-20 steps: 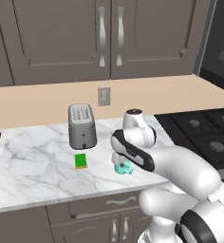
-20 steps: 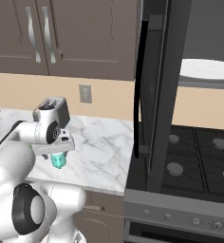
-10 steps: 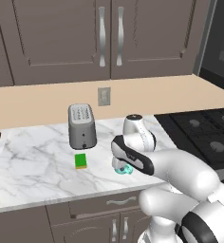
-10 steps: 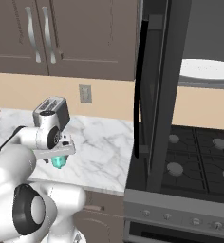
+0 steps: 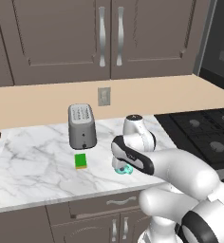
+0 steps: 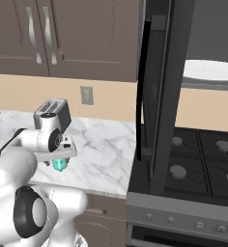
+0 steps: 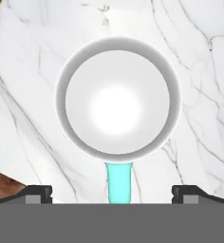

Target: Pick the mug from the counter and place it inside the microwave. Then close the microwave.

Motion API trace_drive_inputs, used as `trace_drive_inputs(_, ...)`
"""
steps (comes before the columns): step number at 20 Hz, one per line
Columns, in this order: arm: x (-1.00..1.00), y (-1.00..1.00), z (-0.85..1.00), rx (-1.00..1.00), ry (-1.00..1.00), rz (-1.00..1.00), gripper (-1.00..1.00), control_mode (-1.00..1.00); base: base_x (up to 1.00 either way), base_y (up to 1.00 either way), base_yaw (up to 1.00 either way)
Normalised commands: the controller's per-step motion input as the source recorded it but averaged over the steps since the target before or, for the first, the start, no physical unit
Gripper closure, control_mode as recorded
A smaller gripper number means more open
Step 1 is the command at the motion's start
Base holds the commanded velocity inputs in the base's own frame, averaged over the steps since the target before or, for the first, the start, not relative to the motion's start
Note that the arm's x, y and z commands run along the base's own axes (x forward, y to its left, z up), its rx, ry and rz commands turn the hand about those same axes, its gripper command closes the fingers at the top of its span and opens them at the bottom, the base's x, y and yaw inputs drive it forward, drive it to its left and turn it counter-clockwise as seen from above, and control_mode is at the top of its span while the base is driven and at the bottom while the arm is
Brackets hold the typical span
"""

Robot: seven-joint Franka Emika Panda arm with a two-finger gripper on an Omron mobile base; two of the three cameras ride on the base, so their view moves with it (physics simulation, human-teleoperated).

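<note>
The teal mug [image 7: 117,98] stands upright on the white marble counter [image 7: 204,95], its white inside facing the hand camera and its handle [image 7: 118,182] pointing toward the bottom of the hand view. My gripper [image 7: 111,193] is open directly above it, one fingertip on each side of the handle. In the base views the hand covers most of the mug [image 5: 125,170] [image 6: 60,165], and the gripper [image 5: 120,163] [image 6: 61,157] hangs close over it near the counter's [image 5: 33,161] front edge. The microwave's door [image 6: 157,96] stands open, and its white turntable plate [image 6: 210,70] shows inside.
A silver toaster [image 5: 81,126] [image 6: 52,113] stands behind the mug, with a green-and-yellow sponge [image 5: 80,161] in front of it. The black gas stovetop [image 5: 204,130] [image 6: 198,164] lies to the right, under the microwave. Brown wall cabinets [image 5: 99,38] hang above.
The hand has come down a little toward the mug, staying open. The mug, toaster and sponge have not moved.
</note>
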Motion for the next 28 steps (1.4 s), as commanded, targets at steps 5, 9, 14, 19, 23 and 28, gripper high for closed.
trace_drive_inputs(5, 0.0, 0.0, -0.13, 0.0, 0.0, 0.0, -1.0, -1.0, 0.0, 0.0, 0.0)
trace_drive_inputs(9, 0.0, 0.0, -0.21, 0.0, 0.0, 0.0, -1.0, -1.0, 0.0, 0.0, 0.0)
trace_drive_inputs(14, 0.01, 0.0, -0.08, 0.0, 0.0, 0.0, -1.0, -1.0, 0.0, 0.0, 0.0)
trace_drive_inputs(19, 0.08, 0.0, 0.0, 0.0, 0.0, 0.0, -1.0, -1.0, 0.0, 0.0, 0.0)
trace_drive_inputs(23, 0.01, 0.0, 0.0, 0.0, 0.0, 0.0, -1.0, -1.0, 0.0, 0.0, 0.0)
trace_drive_inputs(28, 0.0, 0.0, 0.0, 0.0, 0.0, 0.0, -1.0, -1.0, 0.0, 0.0, 0.0)
